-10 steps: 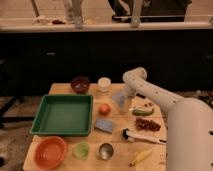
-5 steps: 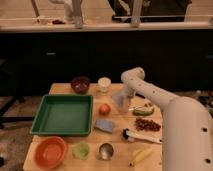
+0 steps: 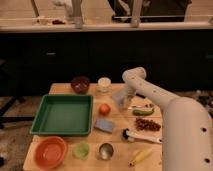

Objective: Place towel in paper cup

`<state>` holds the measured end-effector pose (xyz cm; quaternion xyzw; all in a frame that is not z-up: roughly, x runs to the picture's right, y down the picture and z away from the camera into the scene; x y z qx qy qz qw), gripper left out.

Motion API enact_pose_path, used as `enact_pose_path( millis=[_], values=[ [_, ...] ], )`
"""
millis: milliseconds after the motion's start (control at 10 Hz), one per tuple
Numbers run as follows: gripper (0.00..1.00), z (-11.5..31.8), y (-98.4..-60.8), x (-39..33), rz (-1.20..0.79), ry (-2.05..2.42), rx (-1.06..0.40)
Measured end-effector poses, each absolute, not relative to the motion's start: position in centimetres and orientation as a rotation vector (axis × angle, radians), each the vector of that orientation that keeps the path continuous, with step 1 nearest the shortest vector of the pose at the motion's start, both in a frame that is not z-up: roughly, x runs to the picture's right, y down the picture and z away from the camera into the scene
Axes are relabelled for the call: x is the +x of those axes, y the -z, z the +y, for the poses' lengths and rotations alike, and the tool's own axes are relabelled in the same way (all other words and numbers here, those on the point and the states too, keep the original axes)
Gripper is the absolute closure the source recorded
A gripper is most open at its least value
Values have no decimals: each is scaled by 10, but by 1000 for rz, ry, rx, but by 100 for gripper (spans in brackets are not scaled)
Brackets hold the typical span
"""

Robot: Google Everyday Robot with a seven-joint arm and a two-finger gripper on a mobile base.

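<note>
The paper cup (image 3: 104, 84) is a short cream cylinder standing at the back of the wooden table, right of the dark red bowl (image 3: 80, 84). The towel (image 3: 118, 98) is a pale grey-blue patch of cloth lying just right of and in front of the cup. My gripper (image 3: 121, 96) reaches in from the right on the white arm (image 3: 150, 95). It points down onto the towel and hides part of it. The gripper is about a hand's width from the cup.
A green tray (image 3: 64, 114) lies at the left. An orange fruit (image 3: 104, 109), a blue-grey pad (image 3: 104, 125), an orange bowl (image 3: 50, 151), a green cup (image 3: 81, 150) and a metal cup (image 3: 105, 150) are nearby. A banana (image 3: 140, 156), a brush (image 3: 137, 136) and red berries (image 3: 148, 125) lie at the right.
The arm has shifted slightly at the right. The gripper stays at the towel, and the objects on the table have not moved.
</note>
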<state>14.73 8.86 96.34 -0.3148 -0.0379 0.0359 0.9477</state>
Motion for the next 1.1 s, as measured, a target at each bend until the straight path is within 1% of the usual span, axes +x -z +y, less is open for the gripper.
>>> enact_pose_path(
  millis=[100, 200, 300, 400, 700, 1100],
  values=[
    [76, 87, -963, 148, -80, -71, -637],
    [84, 86, -963, 148, -83, -71, -637],
    [94, 85, -963, 148, -86, -72, -637],
    [99, 85, -963, 148, -88, -72, -639],
    [100, 83, -960, 146, -94, -71, -641],
    [100, 64, -934, 133, -143, -46, -584]
  ],
)
